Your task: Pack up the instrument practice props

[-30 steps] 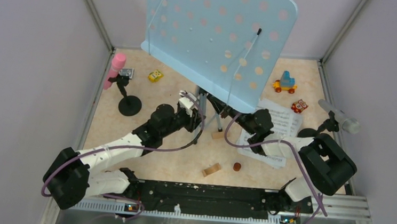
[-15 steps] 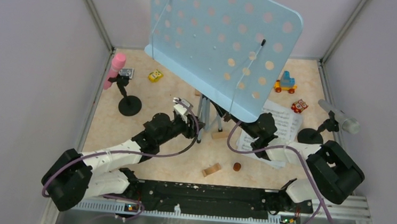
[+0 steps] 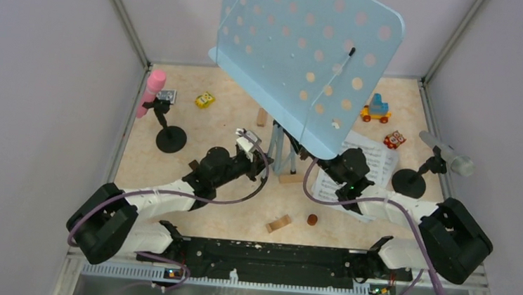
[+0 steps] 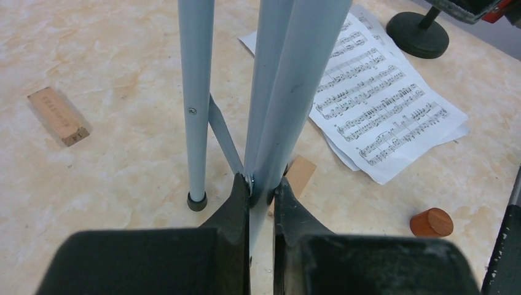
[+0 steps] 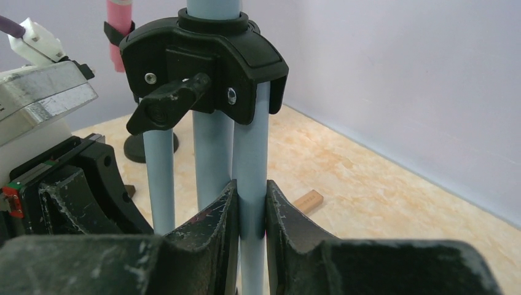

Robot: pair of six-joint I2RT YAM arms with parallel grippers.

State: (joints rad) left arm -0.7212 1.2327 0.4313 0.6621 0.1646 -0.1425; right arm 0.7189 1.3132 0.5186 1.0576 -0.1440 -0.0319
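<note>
The pale blue perforated music rack (image 3: pixel 308 59) stands tilted on its grey-blue tripod legs (image 3: pixel 277 149) in the middle of the floor. My left gripper (image 3: pixel 261 156) is shut on one leg low down, near its foot (image 4: pixel 261 187). My right gripper (image 3: pixel 317 162) is shut on another leg, just below the black hub (image 5: pixel 250 190). White sheet-music pages (image 3: pixel 363 169) lie on the floor to the right, also in the left wrist view (image 4: pixel 375 104). The pink microphone (image 3: pixel 152 89) sits in a black round-based holder (image 3: pixel 171 139) at the left. The silver microphone (image 3: pixel 448 154) sits in its holder (image 3: pixel 409 182) at the right.
Toy vehicles lie at the back: a yellow one (image 3: pixel 204 100), a blue-orange one (image 3: pixel 376 108) and a red one (image 3: pixel 394 139). Wooden blocks (image 3: pixel 279 223) (image 3: pixel 262 116) and a small brown cylinder (image 3: pixel 313 220) lie on the floor. Grey walls close in three sides.
The music rack has turned a little. My left gripper has closed on its leg, my right still gripping another.
</note>
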